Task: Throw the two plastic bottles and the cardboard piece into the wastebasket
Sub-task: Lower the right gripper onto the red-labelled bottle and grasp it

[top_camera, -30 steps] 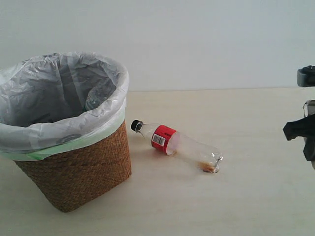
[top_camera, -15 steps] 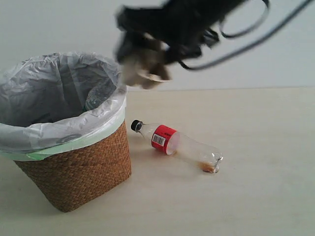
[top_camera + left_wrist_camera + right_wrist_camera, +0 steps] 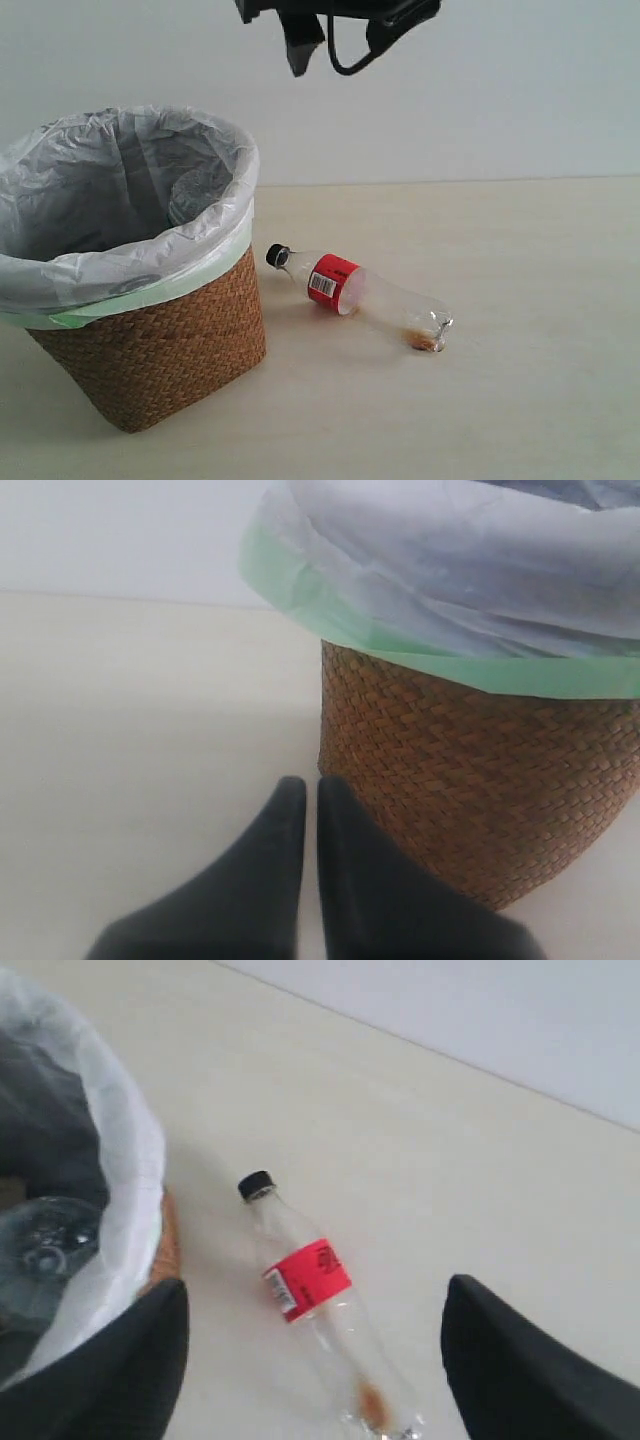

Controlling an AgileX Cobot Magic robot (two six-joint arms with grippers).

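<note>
The basket (image 3: 170,350) stands at the 9 o'clock side of the exterior view on the table (image 3: 520,330). Its bag (image 3: 120,165) is folded over the rim. A clear bottle (image 3: 195,195) lies inside the bag, against the wall at the 3 o'clock side; its label and cap cannot be made out.

The red bottle (image 3: 350,290) lies on its side on the table at 3 o'clock from the basket, close to it but not touching. Its black cap (image 3: 277,255) points to 10 o'clock and its base to 4 o'clock. A little brownish residue sits near the base.

The right gripper (image 3: 315,1285) hangs high at 12 o'clock in the exterior view, in front of the pale wall (image 3: 520,90). Its fingers (image 3: 520,1360) are spread wide with nothing between them. Its wrist view looks down on the red bottle and the basket rim.

The left gripper (image 3: 305,790) is raised above the table, just beside the basket's woven wall. Its fingers are pressed together and hold nothing.
</note>
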